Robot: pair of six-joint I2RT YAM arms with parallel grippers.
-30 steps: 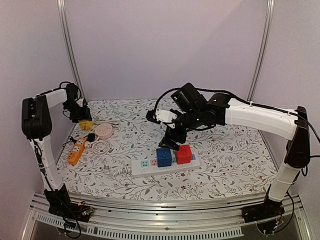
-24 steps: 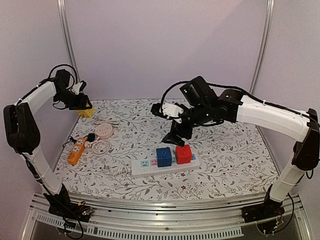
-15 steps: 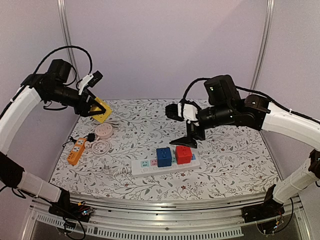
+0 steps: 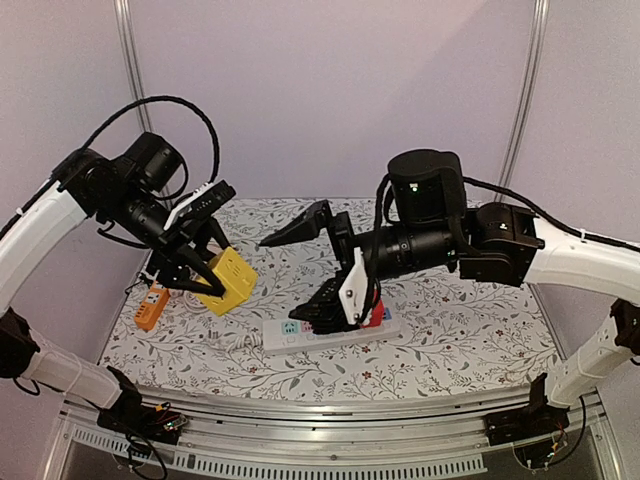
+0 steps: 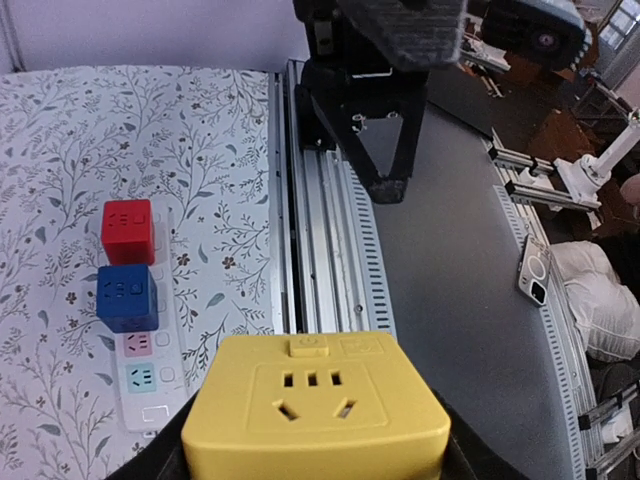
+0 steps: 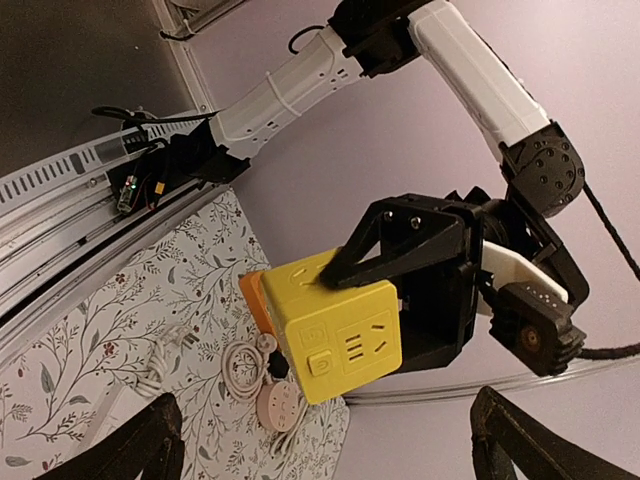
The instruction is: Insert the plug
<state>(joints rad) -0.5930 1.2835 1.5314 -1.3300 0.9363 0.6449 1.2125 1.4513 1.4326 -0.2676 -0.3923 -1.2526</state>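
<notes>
Logging the top view first, we are seeing the left gripper point(image 4: 203, 268) clamping the yellow plug cube point(image 4: 226, 281) from both sides and holding it tilted in the air above the left part of the table point(image 4: 450, 325). The cube is being held high above the level of the white power strip point(image 4: 285, 340) and is not touching it. In the left wrist view we are looking down past the cube's socket face. The strip is lying below on the floral cloth, with a red cube point(image 5: 127, 228) and a blue cube point(image 5: 128, 297) plugged in side by side. A pink socket point(image 5: 138, 343) and a teal socket point(image 5: 140, 380) are sitting free next to the blue one. We are marking the right gripper point(image 4: 278, 280) as spread wide with nothing between its fingers. It is hanging over the middle of the strip and is hiding the blue cube from the top camera, while part of the red cube is peeking out beside it. The right wrist camera is pointing across at the left arm, so the yellow cube is showing there in the black fingers point(image 6: 400, 240). An orange power strip point(image 6: 255, 295) is lying behind the cube, with a coiled white cable point(image 6: 240, 365) and a round pink socket point(image 6: 275, 408) on the table below it.
</notes>
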